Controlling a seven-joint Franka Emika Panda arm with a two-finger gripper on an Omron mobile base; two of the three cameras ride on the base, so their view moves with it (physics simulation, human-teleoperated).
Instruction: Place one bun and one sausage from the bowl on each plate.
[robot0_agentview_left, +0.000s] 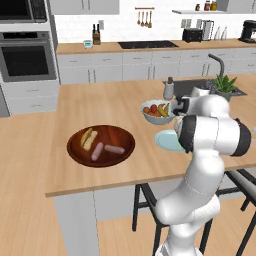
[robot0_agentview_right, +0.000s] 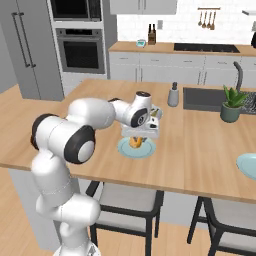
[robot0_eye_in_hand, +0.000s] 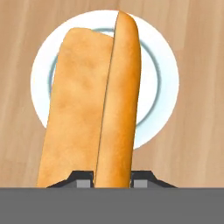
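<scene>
Bun (robot0_eye_in_hand: 94, 105) gripped in claw (robot0_eye_in_hand: 113, 179), directly above plate (robot0_eye_in_hand: 164, 65).

We see a glossy white arm (robot0_agentview_right: 75, 130) built of fat rounded segments, with dark, near-black bands ringing its joints. Its thick white column (robot0_agentview_left: 192, 210) bulges at the bottom, beside the dark-framed stool (robot0_agentview_left: 145, 200). The small fingertips (robot0_eye_in_hand: 144, 178) at the hand look dark grey with a paler square patch, though we can barely make them out.
</scene>
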